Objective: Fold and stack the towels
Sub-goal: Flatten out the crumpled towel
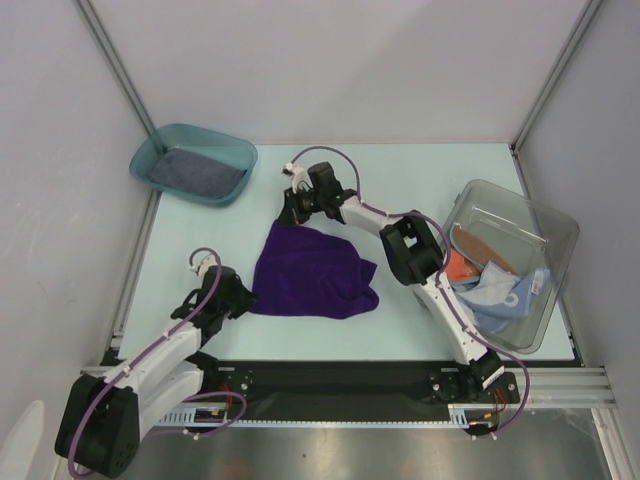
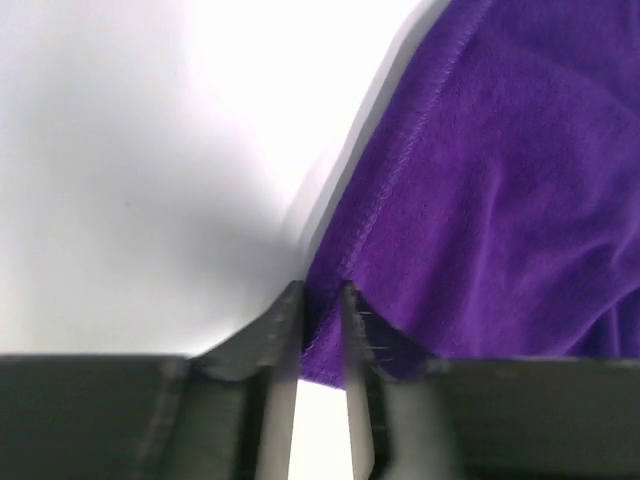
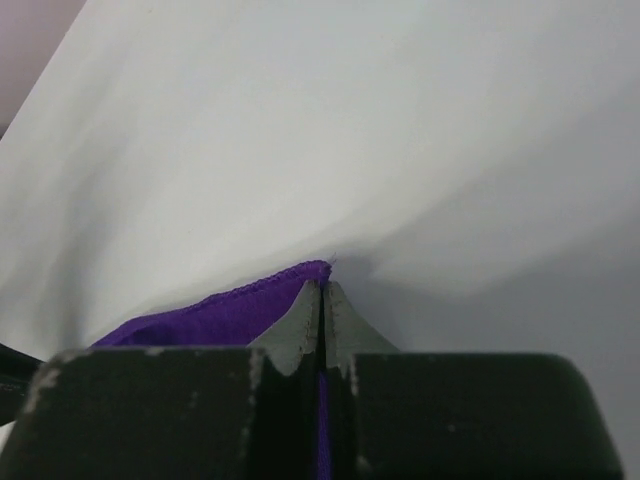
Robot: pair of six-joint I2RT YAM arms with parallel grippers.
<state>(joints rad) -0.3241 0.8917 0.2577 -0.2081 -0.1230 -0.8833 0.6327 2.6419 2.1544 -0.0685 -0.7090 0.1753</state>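
Left gripper [image 2: 320, 300]: pinching the near-left corner of the purple towel [image 1: 312, 272].
Right gripper [image 3: 322, 288]: clamped tight on its far corner.
Purple towel: rumpled, mid-bench [image 1: 440, 170].
Grey towel [image 1: 197, 172]: flat in the teal tray [image 1: 190, 130], far left.

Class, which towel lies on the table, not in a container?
The purple towel; the grey towel lies in the teal tray, the orange towel and light-blue towel in the clear bin.
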